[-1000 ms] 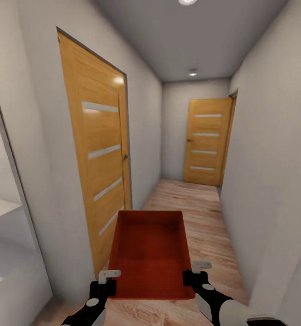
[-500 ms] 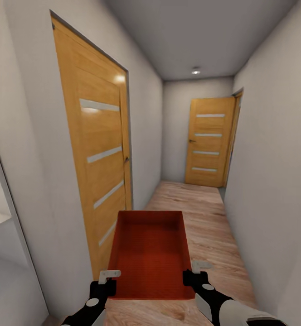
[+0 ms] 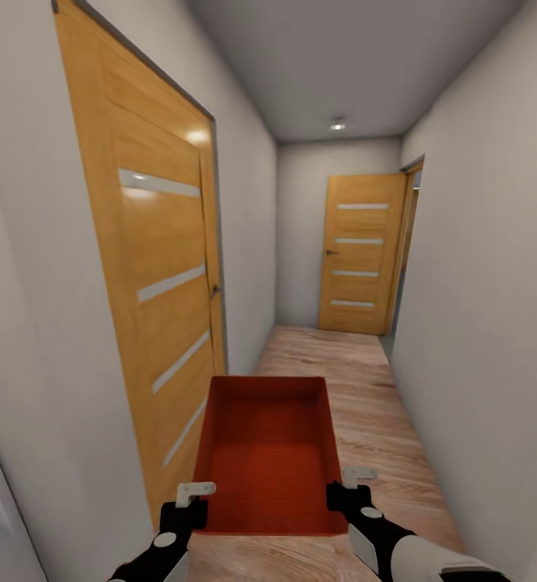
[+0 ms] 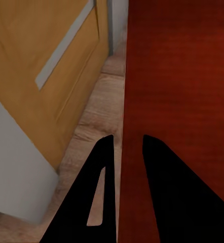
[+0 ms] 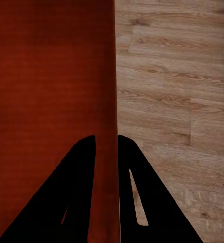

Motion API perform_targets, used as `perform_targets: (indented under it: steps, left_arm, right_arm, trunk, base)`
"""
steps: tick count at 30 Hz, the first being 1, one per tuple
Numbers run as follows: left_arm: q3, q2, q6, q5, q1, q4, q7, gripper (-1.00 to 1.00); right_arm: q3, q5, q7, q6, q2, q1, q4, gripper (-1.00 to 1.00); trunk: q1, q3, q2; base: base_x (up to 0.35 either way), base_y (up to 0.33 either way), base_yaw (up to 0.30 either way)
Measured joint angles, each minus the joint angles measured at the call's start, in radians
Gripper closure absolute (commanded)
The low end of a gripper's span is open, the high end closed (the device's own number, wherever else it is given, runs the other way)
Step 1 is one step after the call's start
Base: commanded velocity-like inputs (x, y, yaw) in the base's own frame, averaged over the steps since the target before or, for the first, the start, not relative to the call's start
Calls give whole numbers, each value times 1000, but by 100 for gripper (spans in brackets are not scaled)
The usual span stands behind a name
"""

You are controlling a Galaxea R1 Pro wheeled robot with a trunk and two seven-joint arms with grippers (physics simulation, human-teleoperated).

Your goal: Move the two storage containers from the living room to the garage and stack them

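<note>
One orange-red storage container (image 3: 267,453) hangs in front of me, held level above the wood-plank hallway floor, its open top facing up. My left gripper (image 3: 194,503) is shut on the near left corner of its wall, and my right gripper (image 3: 345,491) is shut on the near right corner. In the left wrist view the two black fingers (image 4: 104,167) straddle the container wall (image 4: 178,101). The right wrist view has its black fingers (image 5: 86,167) pinching the container's wall (image 5: 51,91) the same way. The garage and the living room are out of view.
I am in a narrow hallway with pale walls. A wooden door with frosted strips (image 3: 155,299) stands close on the left. Another such door (image 3: 359,255) closes the far end, with an opening (image 3: 406,242) beside it on the right. Plank floor (image 3: 357,380) runs ahead.
The camera has moved forward along the hallway: the left door has grown larger and the white opening at the far left has mostly slid out of view. Container and grippers hold the same pose.
</note>
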Motion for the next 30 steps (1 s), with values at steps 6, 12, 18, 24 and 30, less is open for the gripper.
perform_targets:
  steps: [6, 12, 18, 24, 30]
  left_arm:
    - [1, 0, 0, -1, 0, 0, 0, 100]
    - [1, 0, 0, -1, 0, 0, 0, 100]
    - [1, 0, -1, -1, 0, 0, 0, 100]
    - [1, 0, -2, -1, 0, 0, 0, 100]
    - [0, 0, -2, 0, 0, 0, 0, 100]
  right_arm:
    - [0, 0, 0, 0, 0, 0, 0, 100]
    - [0, 0, 0, 0, 0, 0, 0, 100]
    - [0, 0, 0, -1, 0, 0, 0, 100]
    - [0, 0, 0, -1, 0, 0, 0, 100]
    - [0, 0, 0, -2, 0, 0, 0, 100]
  trunk:
    - [0, 0, 0]
    - [0, 0, 0]
    - [0, 0, 0]
    - [0, 0, 0]
    - [0, 0, 0]
  base:
    - [320, 25, -277]
    - [321, 1, -277]
    - [321, 0, -184]
    - [321, 0, -20]
    - [322, 0, -1]
